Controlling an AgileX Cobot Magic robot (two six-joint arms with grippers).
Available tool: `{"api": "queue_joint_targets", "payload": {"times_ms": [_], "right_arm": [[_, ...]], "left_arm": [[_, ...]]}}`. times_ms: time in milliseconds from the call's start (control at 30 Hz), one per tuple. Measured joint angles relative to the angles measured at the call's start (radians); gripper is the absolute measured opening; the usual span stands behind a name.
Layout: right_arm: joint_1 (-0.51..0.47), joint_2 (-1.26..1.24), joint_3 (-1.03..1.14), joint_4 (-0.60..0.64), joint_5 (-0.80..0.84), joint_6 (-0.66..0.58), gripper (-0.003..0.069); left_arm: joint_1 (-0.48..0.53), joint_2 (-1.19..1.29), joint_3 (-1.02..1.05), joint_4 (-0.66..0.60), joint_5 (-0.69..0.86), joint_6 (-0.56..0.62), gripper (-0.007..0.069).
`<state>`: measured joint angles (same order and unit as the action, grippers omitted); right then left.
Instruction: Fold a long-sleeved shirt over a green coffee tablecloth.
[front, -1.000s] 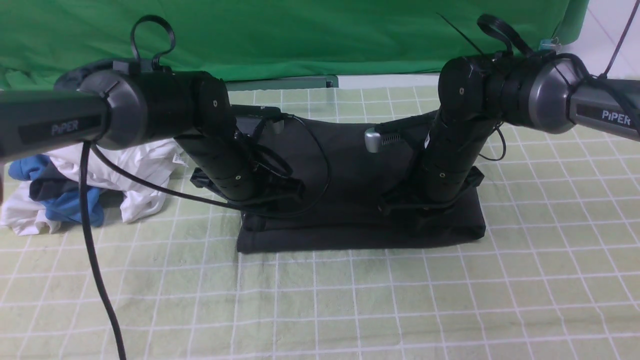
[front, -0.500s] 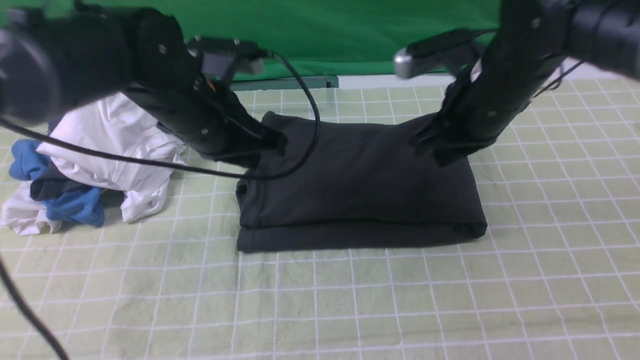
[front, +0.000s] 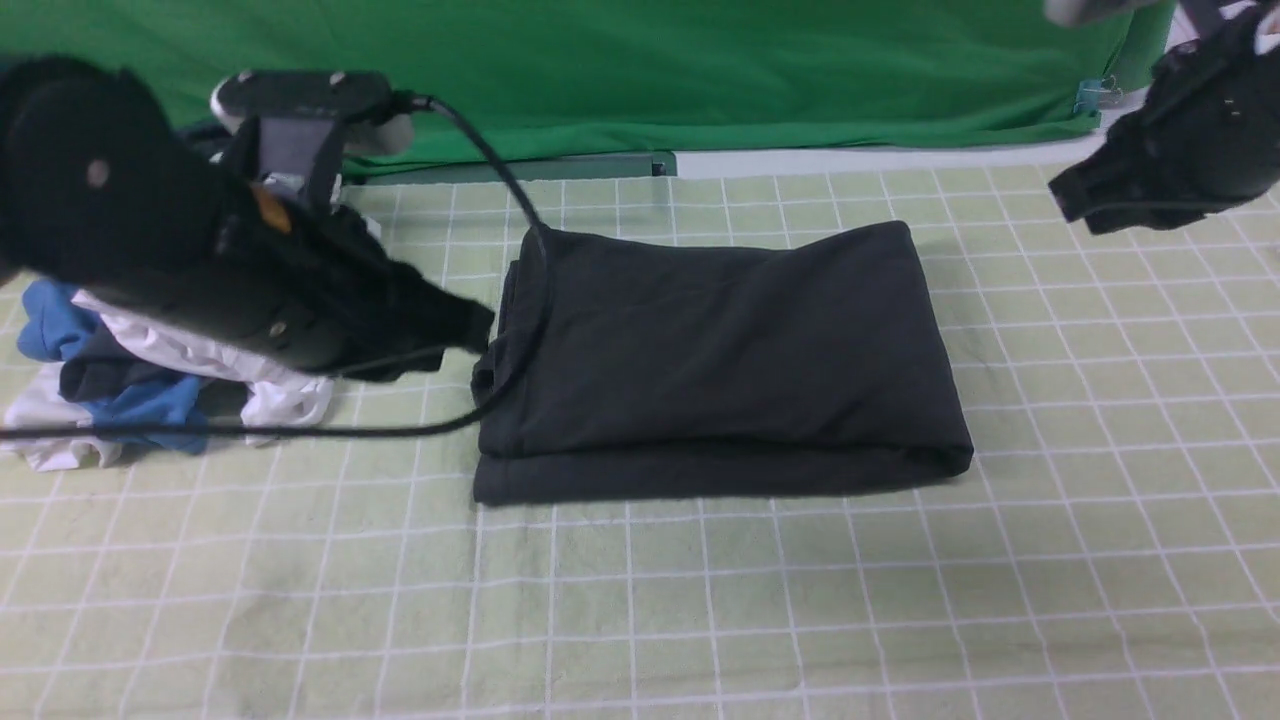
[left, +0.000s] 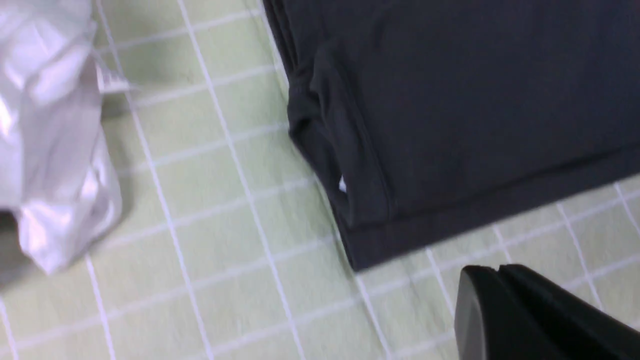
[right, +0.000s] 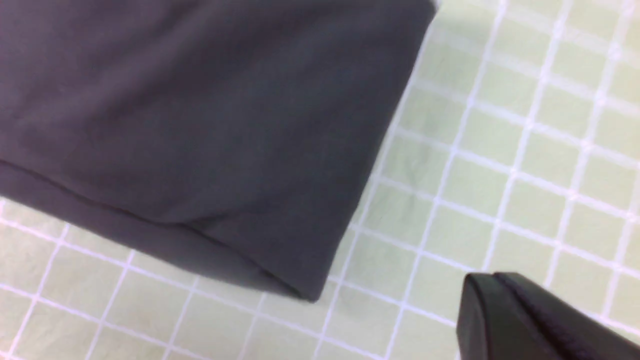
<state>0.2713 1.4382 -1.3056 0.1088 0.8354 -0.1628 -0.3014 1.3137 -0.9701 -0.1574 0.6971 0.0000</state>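
While both claws pinched empty, garment pile (front: 150, 390) crowds folded shirt (front: 720, 350) at left gripper (front: 470, 330).

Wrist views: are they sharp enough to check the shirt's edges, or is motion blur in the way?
Left wrist view: smeared, though the long-sleeved shirt corner reads. Right wrist view: shirt edge clearer, tablecloth lines soft. Front view: shirt sharp, left gripper blurred.
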Motion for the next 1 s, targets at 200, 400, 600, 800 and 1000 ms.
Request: {"api": "queue_joint_targets", "payload": {"times_ms": [200, 400, 600, 800, 1000], "right_arm": [[0.000, -0.337, 0.309, 0.000, -0.328, -0.003, 0.0003], [0.000, -0.693, 0.607, 0.000, -0.736, -0.003, 0.0003], [0.000, -1.001, 0.818, 0.000, -1.024, -0.003, 0.0003], [0.000, -1.177, 0.886, 0.000, -0.988, -0.003, 0.0006], [0.000, -1.237, 0.892, 0.000, -0.965, -0.003, 0.0022]], "left_arm": [[0.000, -0.259, 0.273, -0.019, -0.090, -0.048, 0.0011], [0.000, -0.551, 0.454, -0.023, -0.238, -0.081, 0.0011], [0.000, -0.826, 0.583, -0.019, -0.380, -0.086, 0.0011], [0.000, -0.935, 0.670, -0.026, -0.477, -0.088, 0.0011], [0.000, -0.938, 0.695, -0.030, -0.497, -0.091, 0.0012]]}}
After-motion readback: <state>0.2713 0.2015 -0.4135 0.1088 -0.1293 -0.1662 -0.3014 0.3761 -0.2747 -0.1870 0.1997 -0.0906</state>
